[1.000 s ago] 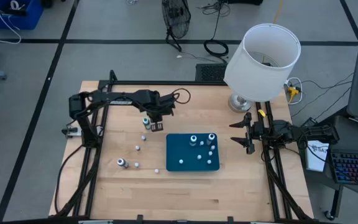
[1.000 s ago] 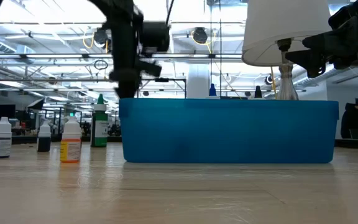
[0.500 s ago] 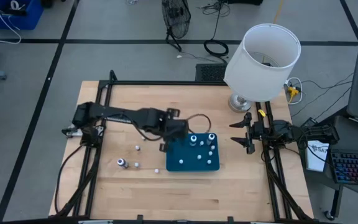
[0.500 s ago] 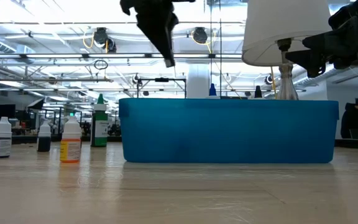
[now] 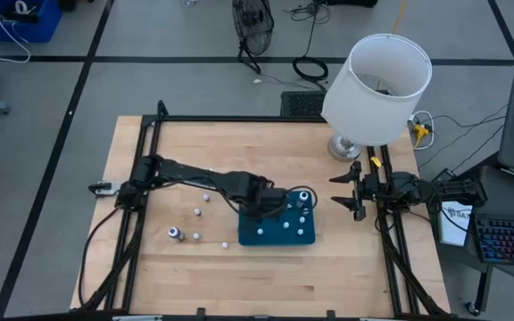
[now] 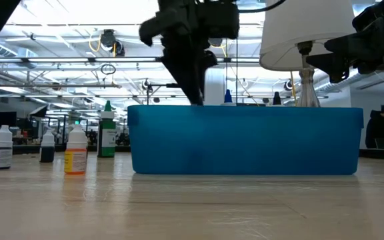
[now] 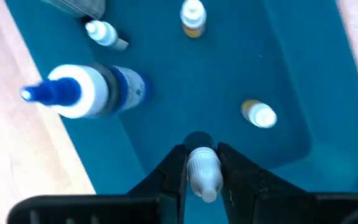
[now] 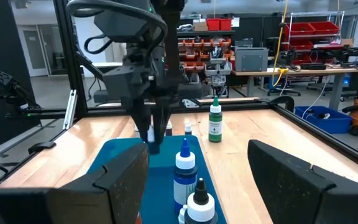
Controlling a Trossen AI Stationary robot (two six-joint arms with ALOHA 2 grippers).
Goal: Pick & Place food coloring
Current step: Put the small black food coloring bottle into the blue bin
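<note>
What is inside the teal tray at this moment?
Several small bottles stand in the tray: a blue-capped one and others. The left hand hangs over it, shut on a white-capped bottle. The arm hides part of the tray floor.

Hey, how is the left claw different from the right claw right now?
The left claw is shut on a small white-capped bottle; the right claw is open and empty. The left hangs over the teal tray; the right waits off to the tray's side. Both are dark, two-fingered.

no readable text or labels
</note>
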